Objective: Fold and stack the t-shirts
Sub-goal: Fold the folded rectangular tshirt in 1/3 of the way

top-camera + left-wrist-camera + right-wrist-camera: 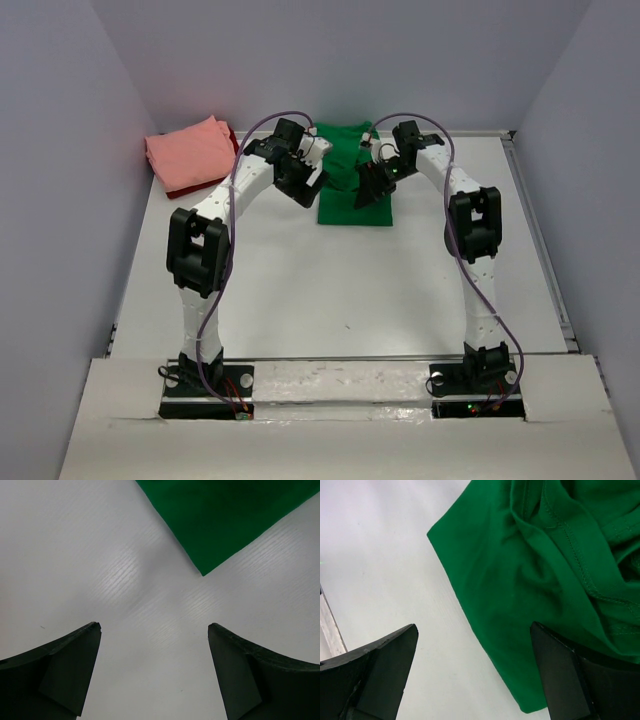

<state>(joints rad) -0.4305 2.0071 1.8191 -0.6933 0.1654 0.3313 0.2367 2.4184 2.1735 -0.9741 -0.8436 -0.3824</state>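
White worktop [330, 300], pale walls [60, 150] closing in on three sides, and we go straight to the green t-shirt [356, 205]. It lies flat at the far middle as a narrow oblong running near to far. Up close from the right wrist we see rumpled folds and stitched hems bunched along one side of it.

Both arms arch over that shirt from either side. The left gripper [154, 626] hangs above bare worktop with its jaws spread wide and nothing between them; one corner of the green cloth sits just beyond its fingertips. The right gripper [474, 626] is released too, jaws wide apart. One finger is over bare worktop and the other over the green cloth's edge; whether it touches the cloth we cannot tell.

Out at the far left we have the pink t-shirt [188, 152], folded and resting on the dark red t-shirt [186, 191], whose edges peek out beneath it, well apart from the green one.
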